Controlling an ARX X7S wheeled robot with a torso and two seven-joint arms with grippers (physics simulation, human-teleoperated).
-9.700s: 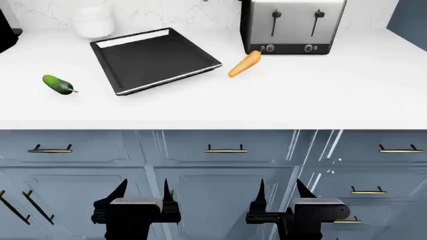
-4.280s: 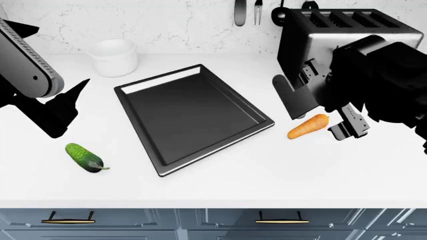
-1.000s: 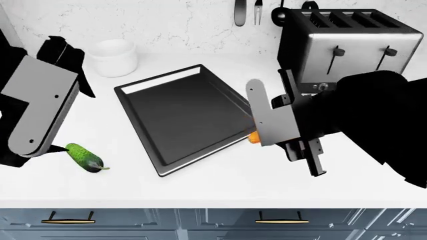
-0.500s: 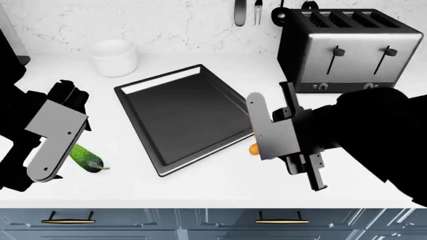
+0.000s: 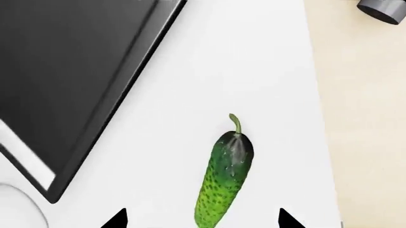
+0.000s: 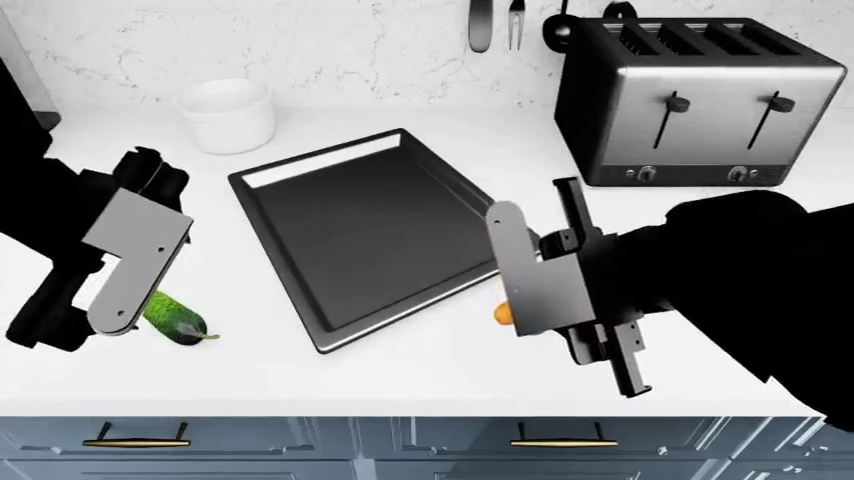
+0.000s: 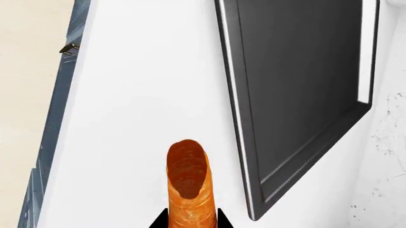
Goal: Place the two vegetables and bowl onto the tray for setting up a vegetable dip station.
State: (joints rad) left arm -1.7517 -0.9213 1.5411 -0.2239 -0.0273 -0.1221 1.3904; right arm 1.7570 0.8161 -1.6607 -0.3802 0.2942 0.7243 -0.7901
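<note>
The bumpy green cucumber lies on the white counter left of the black tray. My left gripper is open above it, one black fingertip on each side and apart from it. In the head view the left arm covers part of the cucumber. My right gripper is shut on the orange carrot, holding it over the counter just off the tray rim. Only an orange end of the carrot shows past the right arm. The white bowl stands behind the tray's left corner.
A steel toaster stands at the back right of the counter. Utensils hang on the marble wall behind. The counter's front edge runs above blue drawers with brass handles.
My left gripper has come down and in over the cucumber. My right gripper, shut on the carrot, has shifted toward the counter's front edge along the tray's right rim.
</note>
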